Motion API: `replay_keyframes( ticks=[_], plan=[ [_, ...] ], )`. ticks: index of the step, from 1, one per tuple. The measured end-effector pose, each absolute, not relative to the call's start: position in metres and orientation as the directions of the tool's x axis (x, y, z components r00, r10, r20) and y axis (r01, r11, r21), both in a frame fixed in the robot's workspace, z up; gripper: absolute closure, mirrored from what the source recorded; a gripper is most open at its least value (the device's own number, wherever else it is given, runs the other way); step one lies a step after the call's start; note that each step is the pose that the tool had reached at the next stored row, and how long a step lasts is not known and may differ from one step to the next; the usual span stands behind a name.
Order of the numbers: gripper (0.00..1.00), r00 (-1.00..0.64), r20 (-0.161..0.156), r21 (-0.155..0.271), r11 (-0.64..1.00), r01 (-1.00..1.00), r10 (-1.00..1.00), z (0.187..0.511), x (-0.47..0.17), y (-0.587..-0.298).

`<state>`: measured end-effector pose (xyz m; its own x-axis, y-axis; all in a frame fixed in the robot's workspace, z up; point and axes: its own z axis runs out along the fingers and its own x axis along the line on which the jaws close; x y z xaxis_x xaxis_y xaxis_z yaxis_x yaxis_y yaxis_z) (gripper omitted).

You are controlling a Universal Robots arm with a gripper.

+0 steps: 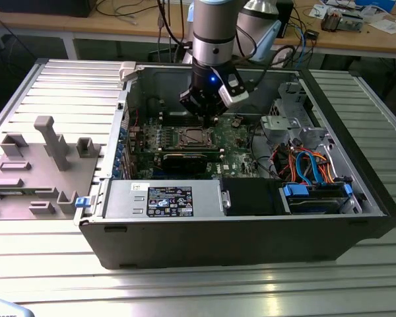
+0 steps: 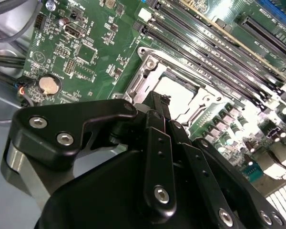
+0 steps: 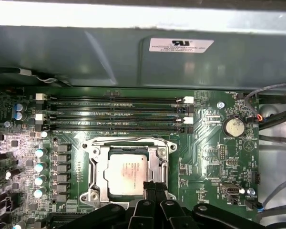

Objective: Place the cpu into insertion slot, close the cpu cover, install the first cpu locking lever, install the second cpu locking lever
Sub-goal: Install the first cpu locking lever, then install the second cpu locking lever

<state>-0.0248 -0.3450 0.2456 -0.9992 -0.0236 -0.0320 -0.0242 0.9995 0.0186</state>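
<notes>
First wrist view: we log the cpu (image 3: 129, 172) seated flat in the insertion slot (image 3: 98, 177), silver top up, with the cpu cover (image 3: 160, 162) lying down around it as a metal frame. The landmark for this entry is the slot itself. The long memory slots (image 3: 114, 114) run just beyond one side of it; the round coin cell (image 3: 235, 127) sits well apart from it, toward the board corner.

The gripper (image 3: 155, 187) hangs just over the slot's near edge, its fingers pressed together with nothing between them, the tip at or close to the frame rim; we cannot tell whether it touches. In the second wrist view the closed fingers (image 2: 157, 112) point down at that same edge of the cover (image 2: 144, 76).

In the exterior view the arm descends into the open computer case (image 1: 251, 224), directly above the slot.

Our judgement: placement and cover look done, and lever work is in hand. To do it well, we would keep the tip square on the thin lever wire, push slowly, and stay off the chip top and the neighbouring capacitors (image 3: 39, 167).
</notes>
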Motion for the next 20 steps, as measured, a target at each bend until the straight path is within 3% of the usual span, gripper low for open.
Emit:
replay_keyframes(
  ticks=[20],
  plan=[
    [0.89,-0.999,-0.032,0.018,1.000,-0.024,-0.024,0.260,-0.025,-0.346]
  ],
)
